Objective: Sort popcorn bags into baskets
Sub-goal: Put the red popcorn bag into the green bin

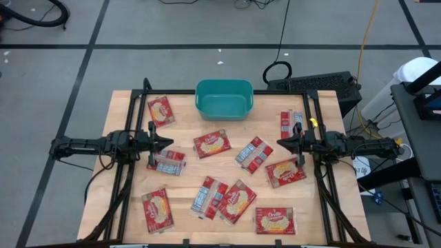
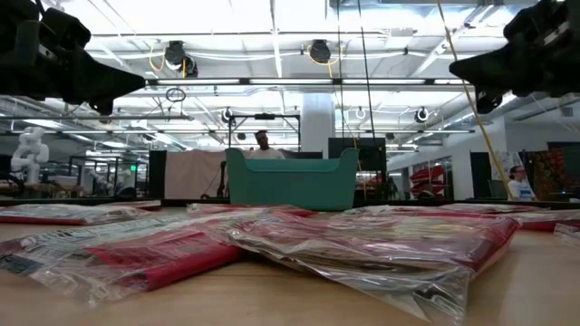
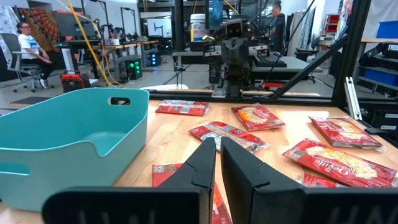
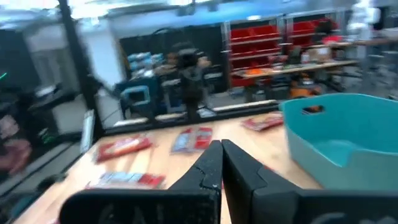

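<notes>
The teal basket (image 1: pixel 224 98) stands at the middle of the table's far edge, with nothing showing inside it (image 3: pixel 68 137). Several red popcorn bags lie flat across the wooden table, among them one by the far left (image 1: pixel 160 110), one at the centre (image 1: pixel 211 143) and one at the near right (image 1: pixel 275 220). Some show striped silver backs (image 1: pixel 209 196). My left gripper (image 1: pixel 171 142) hovers shut above the table's left side, pointing level toward the right. My right gripper (image 1: pixel 279 143) hovers shut above the right side, facing it. Neither holds anything.
Black frame rails (image 1: pixel 138 117) run along both table sides. A bag (image 1: pixel 169 162) lies just below my left gripper, and another (image 1: pixel 289 124) beside my right arm. A black case (image 1: pixel 317 84) sits off the far right corner. People show in the room beyond (image 2: pixel 263 140).
</notes>
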Robot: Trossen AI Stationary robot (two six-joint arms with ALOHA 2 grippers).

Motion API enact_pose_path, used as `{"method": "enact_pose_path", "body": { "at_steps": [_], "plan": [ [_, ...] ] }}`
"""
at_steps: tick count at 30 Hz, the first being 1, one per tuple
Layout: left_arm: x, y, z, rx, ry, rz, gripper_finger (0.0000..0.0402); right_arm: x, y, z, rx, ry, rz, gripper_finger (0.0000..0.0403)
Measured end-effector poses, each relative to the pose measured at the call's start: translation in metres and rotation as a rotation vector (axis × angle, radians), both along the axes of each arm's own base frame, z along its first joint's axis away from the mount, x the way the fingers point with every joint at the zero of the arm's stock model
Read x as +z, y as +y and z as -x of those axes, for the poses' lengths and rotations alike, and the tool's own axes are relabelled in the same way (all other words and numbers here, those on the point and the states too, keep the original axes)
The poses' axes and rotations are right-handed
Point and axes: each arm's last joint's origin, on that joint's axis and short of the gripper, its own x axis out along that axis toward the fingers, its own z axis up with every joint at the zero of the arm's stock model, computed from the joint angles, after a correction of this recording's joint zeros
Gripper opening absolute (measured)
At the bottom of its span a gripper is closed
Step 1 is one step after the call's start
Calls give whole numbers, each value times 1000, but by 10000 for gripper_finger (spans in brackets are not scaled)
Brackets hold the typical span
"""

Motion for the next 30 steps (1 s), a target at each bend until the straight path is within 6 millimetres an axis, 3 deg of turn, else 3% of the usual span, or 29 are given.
{"method": "enact_pose_path", "body": {
  "at_steps": [11, 17, 24, 30],
  "plan": [
    [0, 0, 0, 0, -1, 0, 31, 1, -1, 0, -17, -16, -99, 0],
    [0, 0, 0, 0, -1, 0, 31, 8, 3, 0, 113, -69, -77, 0],
    [0, 0, 0, 0, -1, 0, 31, 66, 3, 4, 106, -74, -37, 0],
    [0, 0, 0, 0, -1, 0, 31, 135, 4, 1, 124, -55, 18, 0]
  ]
}}
